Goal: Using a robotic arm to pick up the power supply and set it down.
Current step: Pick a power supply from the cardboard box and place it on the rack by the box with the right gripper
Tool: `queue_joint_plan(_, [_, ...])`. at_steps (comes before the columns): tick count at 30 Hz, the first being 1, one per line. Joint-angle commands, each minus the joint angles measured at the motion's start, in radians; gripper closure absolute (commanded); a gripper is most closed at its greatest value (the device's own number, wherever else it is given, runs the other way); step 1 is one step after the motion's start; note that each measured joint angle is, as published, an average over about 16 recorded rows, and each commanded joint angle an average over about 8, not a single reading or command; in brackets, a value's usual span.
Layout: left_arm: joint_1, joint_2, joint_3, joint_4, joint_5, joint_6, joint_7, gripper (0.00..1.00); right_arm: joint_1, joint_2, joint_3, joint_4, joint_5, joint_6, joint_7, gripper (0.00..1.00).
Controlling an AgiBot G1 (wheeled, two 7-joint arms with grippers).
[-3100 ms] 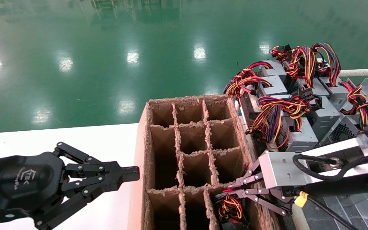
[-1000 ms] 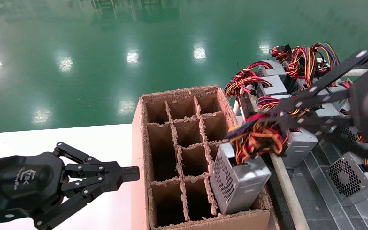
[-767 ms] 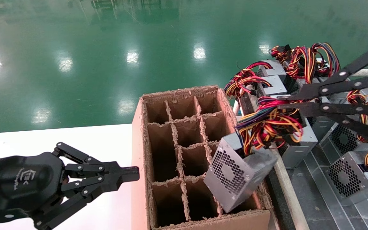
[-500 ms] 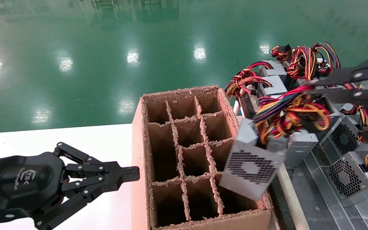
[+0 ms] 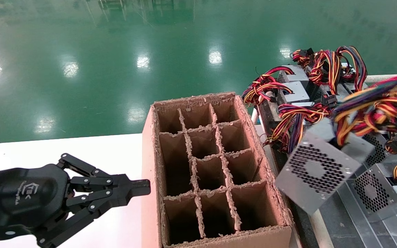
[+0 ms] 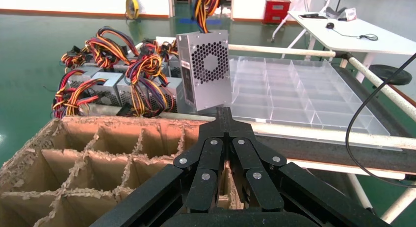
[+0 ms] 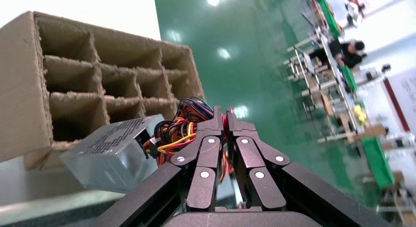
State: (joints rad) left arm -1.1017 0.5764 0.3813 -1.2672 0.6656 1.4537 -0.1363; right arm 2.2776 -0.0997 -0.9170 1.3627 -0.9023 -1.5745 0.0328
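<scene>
The power supply (image 5: 317, 174), a grey metal box with a perforated fan grille, hangs tilted in the air just right of the cardboard box. Its bundle of red, yellow and black wires (image 5: 374, 106) runs up toward the frame's right edge. In the right wrist view my right gripper (image 7: 224, 114) is shut on that wire bundle (image 7: 171, 131), with the power supply (image 7: 113, 153) dangling below it. The right gripper is outside the head view. My left gripper (image 5: 140, 187) is shut and empty, parked over the white table left of the box. From the left wrist view the power supply (image 6: 205, 70) hangs beyond my left gripper (image 6: 224, 114).
The brown cardboard divider box (image 5: 193, 98) has several empty cells. Right of it lie several more power supplies (image 5: 296, 93) with wire bundles, one with its fan grille facing the box. A clear plastic tray (image 6: 294, 85) and a white rail (image 5: 388, 78) lie beyond. The white table (image 5: 81, 151) is at the left.
The right gripper pulled the power supply by its wires out of the box's front right cell and swung it right, clear of the box. The left arm stayed still.
</scene>
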Motion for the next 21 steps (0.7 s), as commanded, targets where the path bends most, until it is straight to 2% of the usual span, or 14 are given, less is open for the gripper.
queue_joint_plan(1, [0.000, 0.000, 0.000, 0.000, 0.000, 0.000, 0.000, 1.00, 0.010, 0.028, -0.007, 0.001, 0.002, -0.002, 0.004, 1.00])
queue_joint_plan(7, [0.000, 0.000, 0.000, 0.000, 0.000, 0.000, 0.000, 1.00, -0.005, 0.128, -0.030, 0.001, 0.027, -0.004, 0.002, 1.00])
queue_joint_plan(14, [0.000, 0.000, 0.000, 0.000, 0.000, 0.000, 0.000, 1.00, -0.071, 0.240, -0.070, 0.001, 0.058, 0.001, -0.019, 1.00])
queue_joint_plan(21, [0.000, 0.000, 0.000, 0.000, 0.000, 0.000, 0.000, 1.00, -0.138, 0.300, -0.107, 0.000, 0.081, 0.019, -0.043, 1.00])
